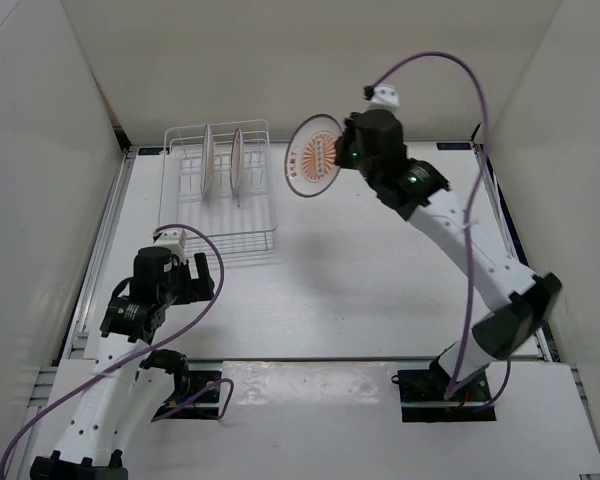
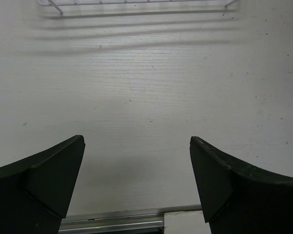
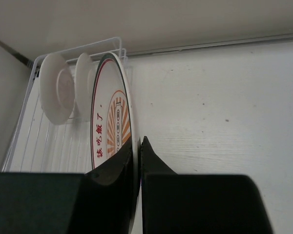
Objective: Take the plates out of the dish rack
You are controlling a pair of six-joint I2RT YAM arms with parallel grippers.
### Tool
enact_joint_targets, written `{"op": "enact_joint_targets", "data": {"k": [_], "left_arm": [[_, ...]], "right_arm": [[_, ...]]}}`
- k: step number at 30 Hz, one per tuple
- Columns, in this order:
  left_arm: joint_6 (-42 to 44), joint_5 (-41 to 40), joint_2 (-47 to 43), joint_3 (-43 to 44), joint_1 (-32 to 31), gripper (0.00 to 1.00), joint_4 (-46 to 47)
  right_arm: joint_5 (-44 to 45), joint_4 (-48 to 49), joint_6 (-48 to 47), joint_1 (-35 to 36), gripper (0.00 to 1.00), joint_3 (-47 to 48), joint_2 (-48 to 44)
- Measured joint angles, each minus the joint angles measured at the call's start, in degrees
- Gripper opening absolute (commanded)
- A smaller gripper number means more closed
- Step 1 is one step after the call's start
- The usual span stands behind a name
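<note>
Sunburst plate (image 1: 315,155) pinched at its rim by right gripper (image 3: 138,142), aloft beside dish rack (image 1: 220,232); two pale plates (image 1: 209,158) upright inside; left gripper (image 2: 136,141) spread wide above table (image 1: 380,270).

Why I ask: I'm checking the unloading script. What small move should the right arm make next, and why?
Probably lower the sunburst plate toward the table right of the dish rack. The right gripper is shut on its rim, holding it on edge clear of the rack, where two plates stand.
</note>
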Motion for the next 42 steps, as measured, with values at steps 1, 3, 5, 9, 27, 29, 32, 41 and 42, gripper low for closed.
{"op": "enact_joint_targets", "data": {"k": [1,3,5,9,27,29,32,41,42], "left_arm": [[0.0,-0.07,0.48,0.07,0.0,0.99,0.0],[0.02,-0.2,1.2,0.13,0.0,0.99,-0.09],[0.13,-0.33,1.66,0.13,0.0,0.99,-0.15],[0.22,-0.79,2.14,0.13,0.0,0.99,-0.28],[1.53,-1.29,6.67,0.15,0.0,0.99,-0.66],[1.53,-1.55,6.6,0.15,0.0,0.99,-0.68],[1.55,-1.75,6.49,0.15,0.0,0.99,-0.59],[-0.85,-0.76,11.78,5.95,0.22,0.99,1.51],[-1.25,-0.28,12.98,7.76,0.48,0.99,2.19]], "right_arm": [[-0.28,0.48,0.57,-1.42,0.0,-3.02,-3.26],[-0.7,1.31,2.1,-3.85,0.0,-8.79,-8.39],[-2.01,1.86,4.02,-5.84,0.0,-14.82,-12.26],[-8.04,4.68,9.33,-11.04,0.0,-28.89,-15.93],[-29.53,21.2,21.68,-19.98,0.29,-59.32,-10.4],[-30.03,19.58,21.31,-19.96,0.57,-59.69,-9.7],[-30.14,15.63,20.63,-19.96,0.75,-59.93,-9.22],[-29.4,2.93,16.09,-19.87,0.9,-59.17,-17.05],[-28.96,1.38,15.23,-19.85,0.9,-58.64,-19.23]]}}
